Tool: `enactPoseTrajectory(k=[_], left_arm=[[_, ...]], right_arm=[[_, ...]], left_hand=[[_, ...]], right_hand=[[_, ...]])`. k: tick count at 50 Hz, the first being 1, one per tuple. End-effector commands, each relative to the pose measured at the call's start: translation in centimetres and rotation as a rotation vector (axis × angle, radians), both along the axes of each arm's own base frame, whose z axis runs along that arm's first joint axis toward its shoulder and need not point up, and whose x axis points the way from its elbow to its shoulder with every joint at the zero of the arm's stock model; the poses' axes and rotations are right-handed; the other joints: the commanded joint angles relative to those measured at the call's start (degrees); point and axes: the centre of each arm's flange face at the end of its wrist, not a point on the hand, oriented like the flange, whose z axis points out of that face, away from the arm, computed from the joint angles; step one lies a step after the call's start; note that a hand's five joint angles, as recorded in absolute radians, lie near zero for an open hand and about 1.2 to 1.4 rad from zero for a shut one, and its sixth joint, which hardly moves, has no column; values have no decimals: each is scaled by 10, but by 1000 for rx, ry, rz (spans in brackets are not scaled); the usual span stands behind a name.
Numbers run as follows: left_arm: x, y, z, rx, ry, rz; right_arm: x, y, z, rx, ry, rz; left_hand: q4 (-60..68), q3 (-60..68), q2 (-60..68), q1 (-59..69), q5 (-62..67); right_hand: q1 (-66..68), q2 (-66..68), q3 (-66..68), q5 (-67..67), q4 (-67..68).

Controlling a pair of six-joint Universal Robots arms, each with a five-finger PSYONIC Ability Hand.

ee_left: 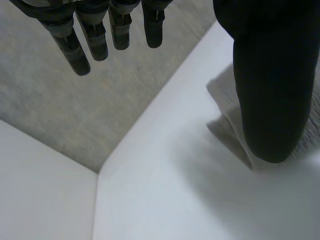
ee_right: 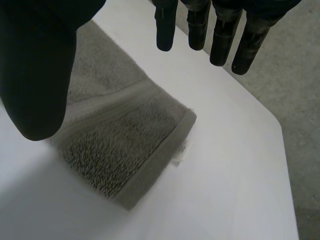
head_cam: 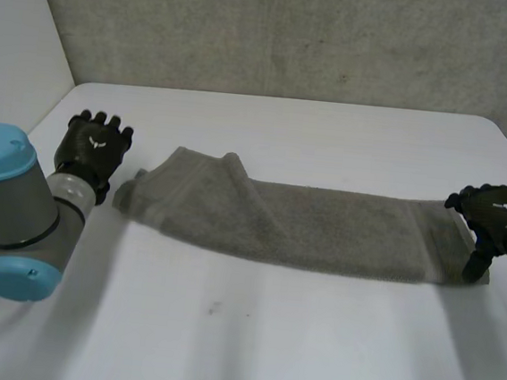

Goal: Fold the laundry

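The grey towel [head_cam: 304, 226] is lying as a long folded strip across the worktop [head_cam: 265, 353]. The left hand [head_cam: 94, 152] is hovering beside one end and the right hand [head_cam: 495, 218] over the other, both with fingers [ee_right: 166, 30] wide and holding nothing. Being soft and limp, the towel is probably best pinched at the end corners.

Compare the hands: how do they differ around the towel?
The left hand sits beside the towel's rumpled end; the right hand hangs over its flat end. The left hand's thumb is by the corner; the right hand's thumb points down at the cloth. Both have straight fingers, holding nothing.
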Motion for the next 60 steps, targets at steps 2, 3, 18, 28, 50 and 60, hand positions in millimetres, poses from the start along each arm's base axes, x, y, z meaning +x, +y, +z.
enactPoseTrajectory(k=[2, 3, 18, 28, 50, 60], left_arm=[[8, 4, -17, 50, -12, 22], [9, 4, -18, 55, -12, 23], [6, 8, -44, 128, -22, -26], [-9, 6, -54, 152, 0, -180], [25, 18, -53, 350, -103, 59], [35, 48, -29, 454, -174, 156]], right_arm=[[-2, -4, -39, 27, -41, 57], [-2, -4, -39, 27, -41, 57], [-8, -12, -60, 46, -34, 53], [-10, -13, -60, 40, -31, 46], [-7, -9, -68, 67, -32, 54], [-7, -10, -69, 62, -29, 54]], left_hand=[[29, 29, 29, 23, 7], [29, 29, 29, 23, 7], [24, 24, 24, 18, 2], [27, 27, 27, 21, 6], [266, 266, 266, 260, 244], [278, 278, 278, 272, 256]], right_hand=[[135, 124, 133, 122, 122], [135, 125, 134, 123, 123], [264, 254, 263, 252, 252], [265, 254, 263, 252, 252], [275, 264, 273, 262, 262], [280, 269, 278, 267, 268]])
